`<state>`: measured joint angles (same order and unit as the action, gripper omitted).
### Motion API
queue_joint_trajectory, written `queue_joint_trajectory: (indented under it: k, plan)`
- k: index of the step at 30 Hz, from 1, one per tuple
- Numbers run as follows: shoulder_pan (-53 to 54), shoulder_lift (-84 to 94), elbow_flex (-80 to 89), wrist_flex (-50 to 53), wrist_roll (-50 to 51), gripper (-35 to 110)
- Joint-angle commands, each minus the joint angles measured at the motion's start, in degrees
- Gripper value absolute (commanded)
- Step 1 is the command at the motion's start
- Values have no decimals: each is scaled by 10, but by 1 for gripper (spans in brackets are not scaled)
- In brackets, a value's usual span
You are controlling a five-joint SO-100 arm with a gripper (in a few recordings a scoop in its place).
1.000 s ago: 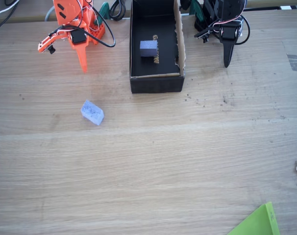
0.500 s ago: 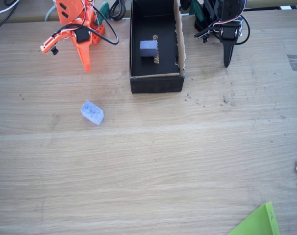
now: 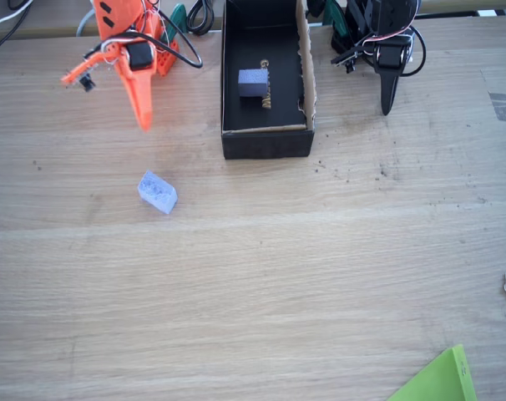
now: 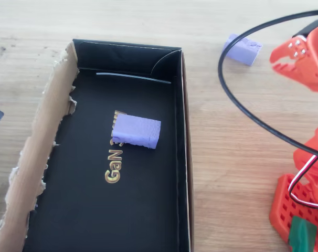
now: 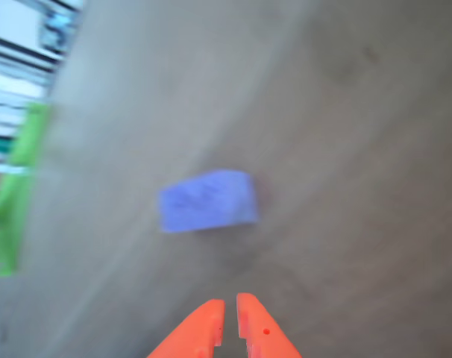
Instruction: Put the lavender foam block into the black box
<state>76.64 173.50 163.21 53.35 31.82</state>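
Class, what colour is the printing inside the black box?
Gold, clearest in the overhead view: printing, black box.

A pale wooden table [image 3: 278, 276] with fine lengthwise grain and a matt, lightly speckled finish is seen. The black box [image 3: 266, 142] is made of matt black cardboard; one long wall is torn to raw brown, rough, fibrous paperboard, and shiny gold lettering is printed on its floor. The lavender foam block [image 3: 157, 192] looks like soft, matt foam, faintly dark-speckled, with rounded edges. A darker purple-blue foam block [image 4: 136, 132] inside the box has a finely textured, matt surface. The gripper [image 5: 229, 322] is formed of bright orange, smooth plastic with a slight sheen. A glossy black cable [image 4: 243, 113] is looped beside it
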Motion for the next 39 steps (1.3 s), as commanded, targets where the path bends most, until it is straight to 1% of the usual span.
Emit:
queue_joint_trajectory:
  k: [1, 3, 6, 9, 12, 17, 20, 23, 25, 29, 31, 39]
  plan:
    - [6, 6, -7, -47, 4, 0]
    - [-2, 6, -13, -61, 14, 0]
    - [-3, -1, -39, -52, 36, 0]
    - [1, -68, -113, -28, 36, 0]
    - [8, -220, -268, 23, 30, 0]
    - [11, -496, -577, 153, 31, 0]
    - [10, -618, -711, 218, 54, 0]
    - [12, -708, -810, 261, 61, 0]
    - [7, -733, -849, 270, 65, 0]
    - [3, -787, -918, 323, 93, 0]
    - [6, -809, -941, 343, 90, 0]
    - [11, -824, -945, 368, 98, 0]
